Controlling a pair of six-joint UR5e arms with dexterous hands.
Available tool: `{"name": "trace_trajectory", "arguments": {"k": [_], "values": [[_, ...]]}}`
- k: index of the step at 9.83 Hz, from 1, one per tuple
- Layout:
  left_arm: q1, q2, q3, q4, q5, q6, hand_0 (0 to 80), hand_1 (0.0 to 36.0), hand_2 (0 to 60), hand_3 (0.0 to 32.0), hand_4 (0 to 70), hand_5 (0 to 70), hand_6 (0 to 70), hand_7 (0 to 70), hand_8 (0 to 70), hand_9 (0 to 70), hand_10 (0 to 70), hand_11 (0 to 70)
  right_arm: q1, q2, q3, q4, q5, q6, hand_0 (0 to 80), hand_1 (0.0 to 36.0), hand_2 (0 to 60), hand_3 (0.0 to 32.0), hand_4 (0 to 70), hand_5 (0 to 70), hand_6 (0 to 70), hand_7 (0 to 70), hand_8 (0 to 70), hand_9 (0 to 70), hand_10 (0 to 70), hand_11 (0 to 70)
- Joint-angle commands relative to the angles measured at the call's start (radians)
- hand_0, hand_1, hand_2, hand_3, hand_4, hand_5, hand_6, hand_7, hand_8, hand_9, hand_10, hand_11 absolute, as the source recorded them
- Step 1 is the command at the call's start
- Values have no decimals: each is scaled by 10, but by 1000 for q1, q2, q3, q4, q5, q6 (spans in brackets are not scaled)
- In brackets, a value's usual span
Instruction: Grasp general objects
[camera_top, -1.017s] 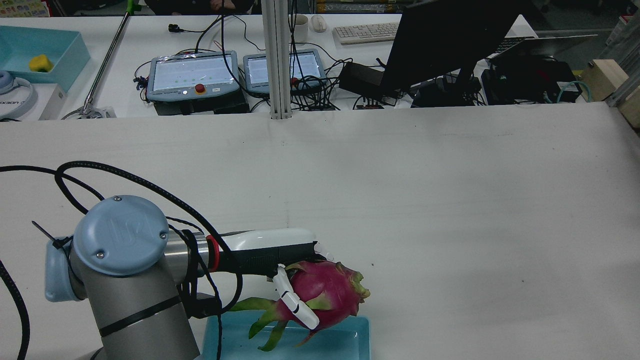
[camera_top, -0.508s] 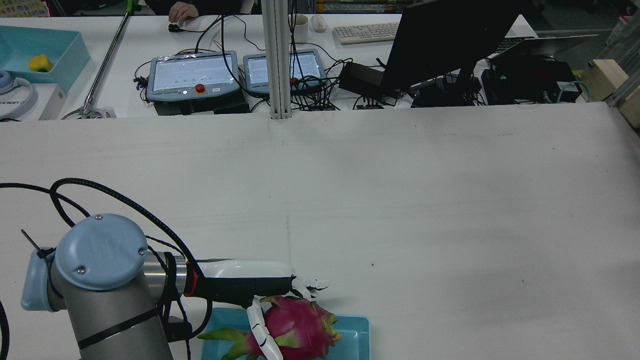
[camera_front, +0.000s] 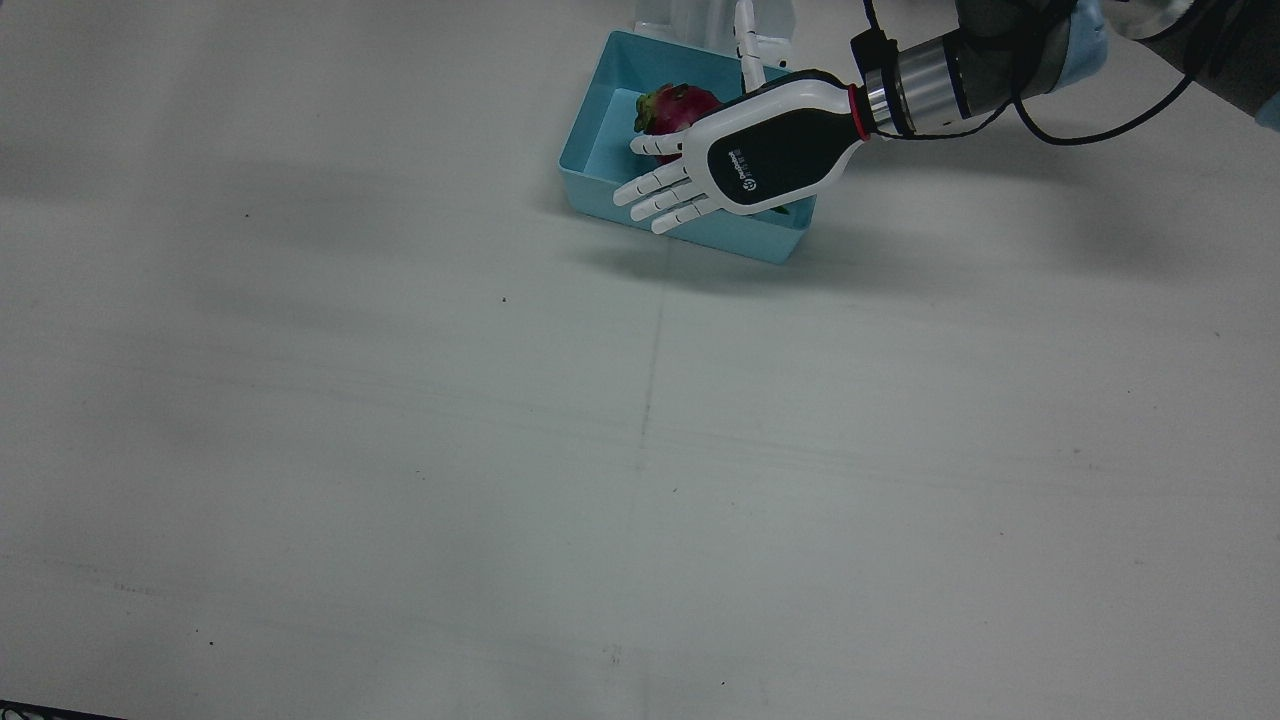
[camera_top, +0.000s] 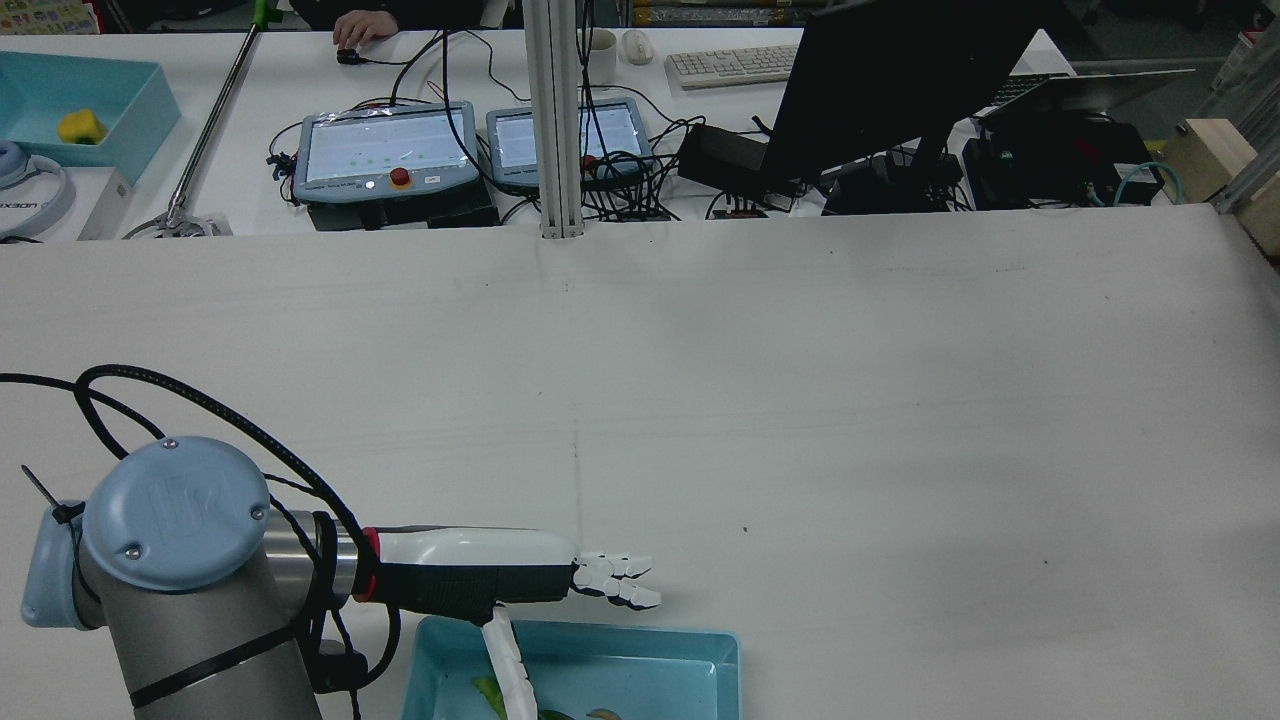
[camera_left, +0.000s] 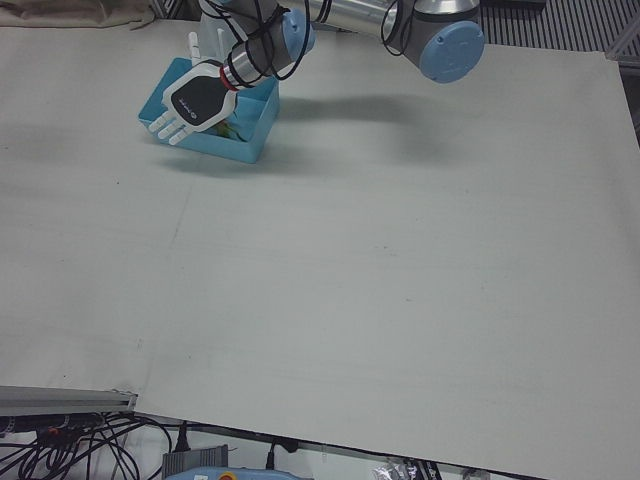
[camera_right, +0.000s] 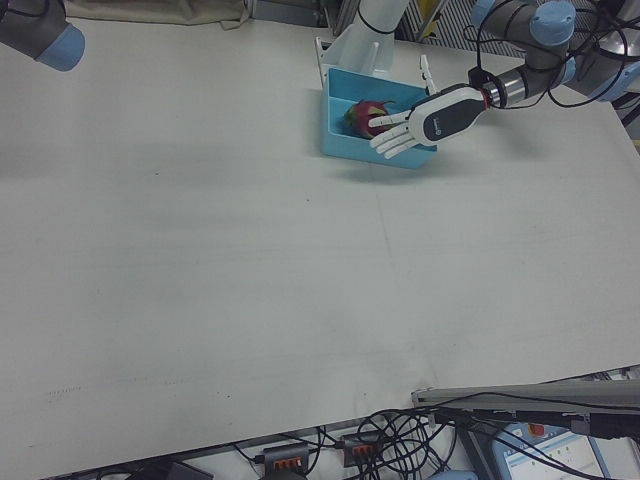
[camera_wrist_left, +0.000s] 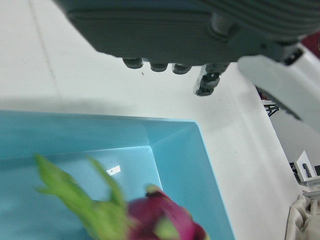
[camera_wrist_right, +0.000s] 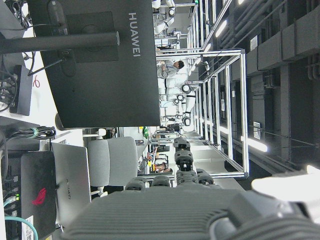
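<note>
Front view: at upper centre, the left hand (camera_front: 745, 160) hovers flat, fingers spread and empty, above a dragon fruit (camera_front: 672, 108) lying in a blue bin (camera_front: 600, 150).

I see the dragon fruit (camera_front: 676, 106) lying inside the light blue bin (camera_front: 590, 150), which sits on the desk at the robot's edge, near the middle. The fruit is deep pink with green-tipped scales; on the left hand camera its long green leaves (camera_wrist_left: 82, 192) reach across the bin's floor. It rests toward the bin's left end in the front view, partly hidden, and nothing is gripping it.
</note>
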Motion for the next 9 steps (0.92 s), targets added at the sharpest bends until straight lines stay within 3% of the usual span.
{"name": "trace_trajectory", "arguments": {"k": [1, 2, 3, 4, 6, 7, 9], "values": [[-13, -2, 8, -42, -1, -12, 459, 101, 0, 0, 0, 0, 0, 0, 0, 0, 0, 0, 0, 0, 0, 0, 0, 0, 0, 0, 0, 0, 0, 0, 0, 0, 0, 0, 0, 0], [-15, -4, 34, -56, -16, -17, 459, 105, 0, 0, 0, 0, 0, 0, 0, 0, 0, 0, 0, 0, 0, 0, 0, 0, 0, 0, 0, 0, 0, 0, 0, 0, 0, 0, 0, 0], [-29, -9, 91, -92, -18, -21, 472, 137, 0, 58, 0, 0, 0, 5, 0, 0, 0, 0, 0, 1, 0, 0, 0, 0, 0, 0, 0, 0, 0, 0, 0, 0, 0, 0, 0, 0], [-71, -7, 132, -161, -19, -56, 475, 147, 0, 84, 0, 0, 0, 19, 0, 0, 0, 0, 0, 0, 0, 0, 0, 0, 0, 0, 0, 0, 0, 0, 0, 0, 0, 0, 0, 0], [-168, -2, 185, -248, -18, -142, 483, 163, 0, 74, 0, 0, 0, 41, 0, 0, 0, 0, 0, 0, 0, 0, 0, 0, 0, 0, 0, 0, 0, 0, 0, 0, 0, 0, 0, 0], [-234, -4, 185, -257, -18, -156, 484, 167, 0, 54, 0, 0, 0, 52, 0, 0, 0, 0, 0, 1, 0, 0, 0, 0, 0, 0, 0, 0, 0, 0, 0, 0, 0, 0, 0, 0], [-347, 23, 255, -394, -18, -231, 479, 157, 0, 18, 0, 0, 0, 79, 0, 1, 0, 0, 0, 0, 0, 0, 0, 0, 0, 0, 0, 0, 0, 0, 0, 0, 0, 0, 0, 0]]}}
